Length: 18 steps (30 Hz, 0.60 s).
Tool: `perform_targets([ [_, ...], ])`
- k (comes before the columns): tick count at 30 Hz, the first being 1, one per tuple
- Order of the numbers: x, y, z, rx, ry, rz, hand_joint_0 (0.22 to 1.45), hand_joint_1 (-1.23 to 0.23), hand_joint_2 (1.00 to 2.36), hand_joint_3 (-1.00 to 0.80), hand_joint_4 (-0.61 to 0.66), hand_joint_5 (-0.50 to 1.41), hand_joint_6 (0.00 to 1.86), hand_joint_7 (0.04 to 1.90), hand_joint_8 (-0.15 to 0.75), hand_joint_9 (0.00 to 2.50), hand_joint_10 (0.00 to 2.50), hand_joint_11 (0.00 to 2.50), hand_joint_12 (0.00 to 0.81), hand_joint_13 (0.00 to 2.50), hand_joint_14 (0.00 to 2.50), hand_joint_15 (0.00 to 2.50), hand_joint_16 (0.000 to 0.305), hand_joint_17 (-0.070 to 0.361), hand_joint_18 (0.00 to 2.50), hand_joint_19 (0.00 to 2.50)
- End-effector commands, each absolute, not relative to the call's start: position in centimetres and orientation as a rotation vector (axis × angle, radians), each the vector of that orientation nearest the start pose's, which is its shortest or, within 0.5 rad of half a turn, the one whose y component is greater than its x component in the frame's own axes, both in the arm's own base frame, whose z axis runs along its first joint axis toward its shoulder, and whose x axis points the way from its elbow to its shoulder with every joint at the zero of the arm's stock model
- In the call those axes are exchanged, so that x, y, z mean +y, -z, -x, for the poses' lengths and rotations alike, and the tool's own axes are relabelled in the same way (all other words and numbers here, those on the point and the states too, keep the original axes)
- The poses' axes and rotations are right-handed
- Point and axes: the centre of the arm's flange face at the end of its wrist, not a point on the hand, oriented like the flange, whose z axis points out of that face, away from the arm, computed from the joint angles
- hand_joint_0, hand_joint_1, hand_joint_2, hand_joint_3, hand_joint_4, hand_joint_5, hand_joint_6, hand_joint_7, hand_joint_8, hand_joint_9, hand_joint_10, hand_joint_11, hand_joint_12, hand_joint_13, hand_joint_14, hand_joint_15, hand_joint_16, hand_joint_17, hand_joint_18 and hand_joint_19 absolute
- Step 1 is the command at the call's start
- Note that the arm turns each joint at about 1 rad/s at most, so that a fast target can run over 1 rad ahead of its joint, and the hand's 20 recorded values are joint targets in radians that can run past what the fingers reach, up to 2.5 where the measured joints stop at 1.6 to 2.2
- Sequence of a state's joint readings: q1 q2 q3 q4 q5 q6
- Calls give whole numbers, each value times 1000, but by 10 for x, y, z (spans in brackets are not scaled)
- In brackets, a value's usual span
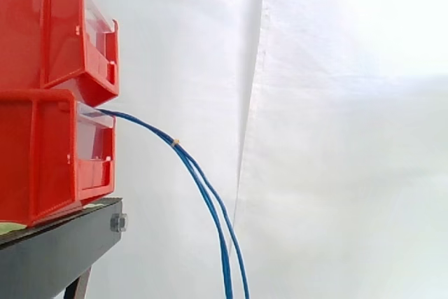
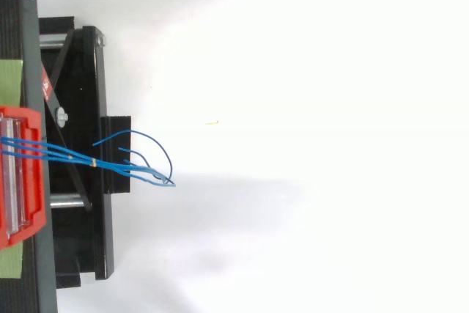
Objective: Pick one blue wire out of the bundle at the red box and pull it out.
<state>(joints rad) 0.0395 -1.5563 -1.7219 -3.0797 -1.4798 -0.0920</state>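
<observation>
Hand state: cannot tell from these frames.

Blue wire bundle (image 1: pixel 204 188) exits the top front edge of the lower red bin (image 1: pixel 42 166), at the left of the side view. It arcs right and down, hanging free in front of the white curtain (image 1: pixel 336 138), and runs off the bottom edge. A small pale tie (image 1: pixel 175 143) binds the strands a short way out from the bin. Below the tie they separate slightly but stay close, side by side.

Upper red bin (image 1: pixel 42 26) sits stacked directly on the lower one. Both rest on the black stand (image 1: pixel 56 253), with a bolt head (image 1: pixel 118 223) on its near corner.

Top view: the strands (image 2: pixel 66 153) lie apart inside the red bin (image 2: pixel 22 229) at the left edge and converge at the tie (image 2: pixel 94 161) over the stand (image 2: pixel 91 71). Right of the tie they fan out — one strand loops away and curves back widely, and others curve back in smaller bends. The strands bend back just past the stand's right side, and the loose ends lie apart over its right part. Green patches (image 2: pixel 11 82) lie on the stand on either side of the bin.
</observation>
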Motion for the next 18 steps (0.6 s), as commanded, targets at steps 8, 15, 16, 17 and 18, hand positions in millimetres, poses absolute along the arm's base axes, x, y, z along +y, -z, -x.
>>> perform_targets([
  [8, -122, -427, -483, 1249, -1059, -1204, 496, -486, 1000, -500, 192, -231, 501, 622, 230, 272, 0, 0, 334, 0, 1, 54, 61, 137, 0, 223],
  [15, -120, -394, -500, 1282, -988, -1247, 476, -438, 1000, -500, 197, -229, 501, 625, 236, 277, 0, 0, 341, 0, 2, 56, 62, 140, 0, 228],
  [16, -119, -390, -503, 1290, -985, -1250, 473, -429, 1000, -500, 199, -229, 501, 627, 237, 278, 0, 0, 344, 0, 0, 52, 63, 141, 0, 230],
  [17, -119, -385, -505, 1296, -983, -1255, 470, -420, 1000, -500, 198, -229, 501, 626, 238, 280, 0, 0, 344, 0, 2, 52, 63, 142, 0, 231],
  [18, -119, -377, -509, 1304, -977, -1262, 470, -420, 1000, -500, 199, -229, 501, 626, 238, 280, 0, 0, 345, 0, 1, 56, 63, 141, 0, 228],
])
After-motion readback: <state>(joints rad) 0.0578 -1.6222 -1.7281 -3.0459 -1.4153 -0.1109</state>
